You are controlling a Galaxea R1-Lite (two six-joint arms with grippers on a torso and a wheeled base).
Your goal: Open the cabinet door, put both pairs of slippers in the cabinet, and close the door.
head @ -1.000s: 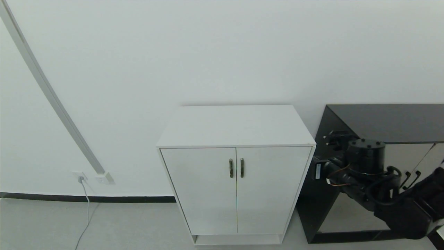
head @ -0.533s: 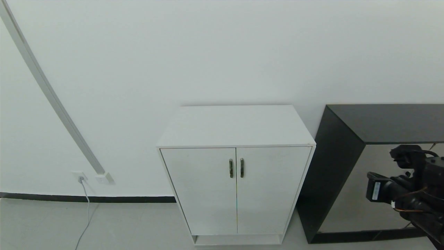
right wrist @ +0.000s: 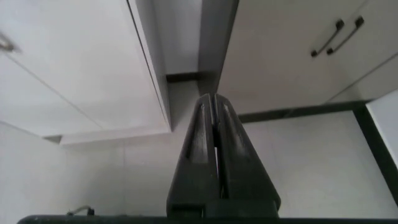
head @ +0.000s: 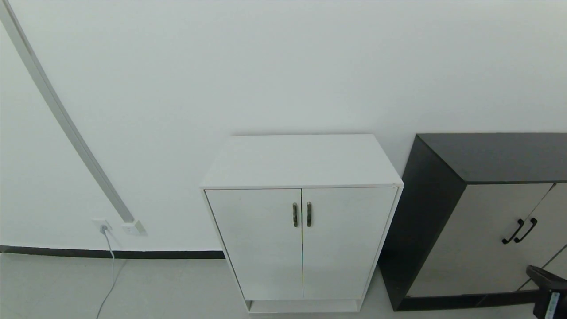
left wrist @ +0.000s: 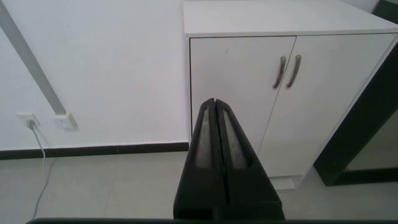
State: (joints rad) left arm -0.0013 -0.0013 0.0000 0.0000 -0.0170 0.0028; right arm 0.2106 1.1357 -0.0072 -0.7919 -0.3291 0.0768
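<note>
Cabinet (head: 301, 159), white, stands on the floor (head: 168, 288) against the wall (head: 221, 66). Both doors (head: 257, 239) are shut and their two handles (head: 295, 215) lie side by side at the middle seam. Just beside it on the right stands a black cabinet (head: 427, 208) with a grey front. Left pincer (left wrist: 215, 106) has its fingers pressed together, holding nothing; it hangs above the floor, apart from the white cabinet, pointing toward the left door. Right pincer (right wrist: 215, 99) is likewise together and empty, low before the gap between the two cabinets. A socket (head: 102, 227) with a cable (head: 110, 270) sits on the wall, well to the left.
</note>
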